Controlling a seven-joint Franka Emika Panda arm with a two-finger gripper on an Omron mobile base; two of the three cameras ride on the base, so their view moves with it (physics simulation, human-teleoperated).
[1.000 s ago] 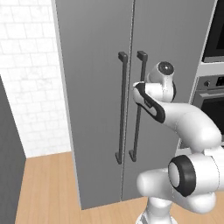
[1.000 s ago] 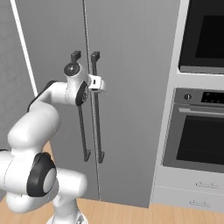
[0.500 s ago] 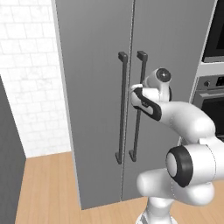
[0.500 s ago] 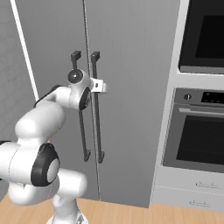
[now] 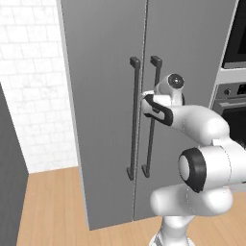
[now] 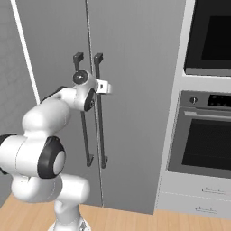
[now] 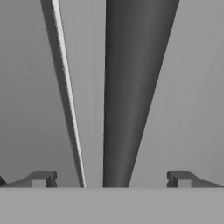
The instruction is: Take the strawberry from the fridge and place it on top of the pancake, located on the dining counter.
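Barely begun. Tall matte grey two-door fridge (image 5: 105,110) shut, both doors flush; strawberry presumably inside, hidden behind them. Tool (image 7: 111,179) spread to full width, holding nothing, fingertips (image 7: 41,178) either side of the long dark vertical bar handle (image 7: 131,92) of the right-hand door, right up at it. Left to do: close on the bar, pull the door open, pick the fruit, carry it to the pancake.

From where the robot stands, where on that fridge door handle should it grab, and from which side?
Probably the upper stretch of the right door's handle, straight on from the front. It is a long upright bar standing off the fridge, so the jaws can close across it from either side. The gripper is open and already straddles it.
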